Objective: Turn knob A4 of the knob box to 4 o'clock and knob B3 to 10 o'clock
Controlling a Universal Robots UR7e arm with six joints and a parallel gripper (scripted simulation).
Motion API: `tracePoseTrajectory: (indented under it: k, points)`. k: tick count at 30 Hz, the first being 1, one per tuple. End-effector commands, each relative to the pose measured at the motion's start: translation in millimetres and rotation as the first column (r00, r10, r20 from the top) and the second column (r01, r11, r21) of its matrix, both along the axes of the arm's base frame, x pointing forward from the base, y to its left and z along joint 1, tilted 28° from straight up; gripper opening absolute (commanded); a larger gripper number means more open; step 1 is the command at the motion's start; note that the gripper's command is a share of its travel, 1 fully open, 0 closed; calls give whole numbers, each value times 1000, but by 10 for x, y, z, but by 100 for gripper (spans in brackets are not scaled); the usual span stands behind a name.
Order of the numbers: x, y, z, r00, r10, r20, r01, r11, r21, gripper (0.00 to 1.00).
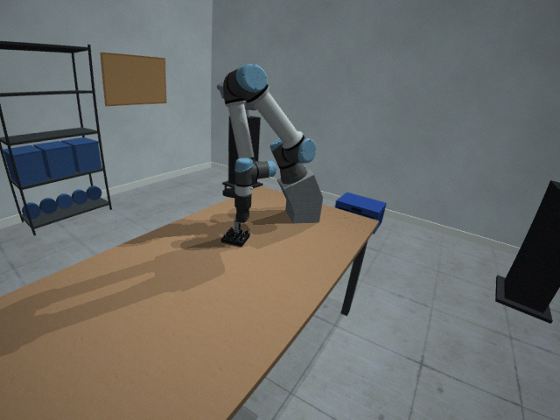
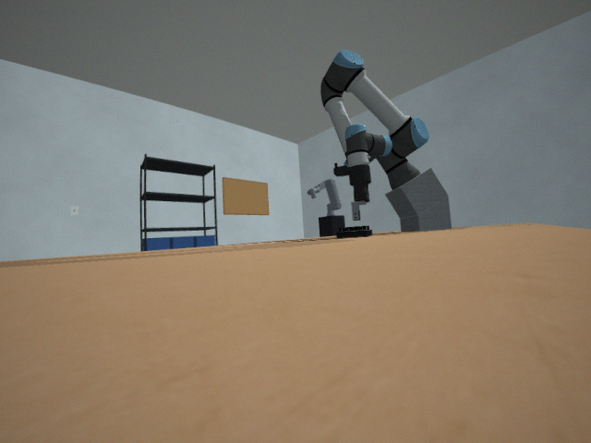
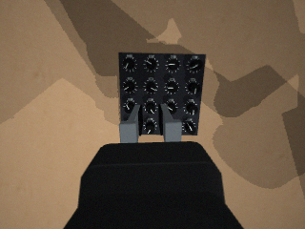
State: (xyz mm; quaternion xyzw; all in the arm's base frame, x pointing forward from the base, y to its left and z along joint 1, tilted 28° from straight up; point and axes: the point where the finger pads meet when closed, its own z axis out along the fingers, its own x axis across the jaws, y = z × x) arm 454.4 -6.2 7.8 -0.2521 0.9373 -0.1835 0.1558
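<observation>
The black knob box [image 1: 235, 236] [image 2: 354, 233] [image 3: 162, 91] stands on the wooden table [image 1: 136, 316] [image 2: 286, 333] [image 3: 48, 143], close in front of the arm's base. It has four rows of four black knobs with white lines. My gripper [image 1: 238, 224] [image 2: 356, 217] [image 3: 151, 114] points straight down and hangs a little above the box, clear of the knobs. Its fingers are apart and hold nothing. In the wrist view they frame the second column from the left, over the two nearest rows. The printed names are too small to read.
The arm's grey base [image 1: 303, 199] [image 2: 422, 202] stands just behind the box. A blue case [image 1: 360, 204] sits at the table's far corner. A small white arm on a black block [image 2: 330, 209] shows behind the box. A shelf [image 1: 49, 136] and a black stand [image 1: 534, 257] are off the table.
</observation>
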Motion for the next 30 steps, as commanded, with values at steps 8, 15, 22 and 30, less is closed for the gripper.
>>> tracePoseTrajectory:
  k: [8,15,22,30]
  points:
    - [-28,22,75,1000,0,0,0,1000,0,46]
    - [-28,22,75,1000,0,0,0,1000,0,46]
    - [-29,21,76,1000,-4,1,4,1000,2,46]
    - [-32,10,84,998,-63,18,62,998,28,46]
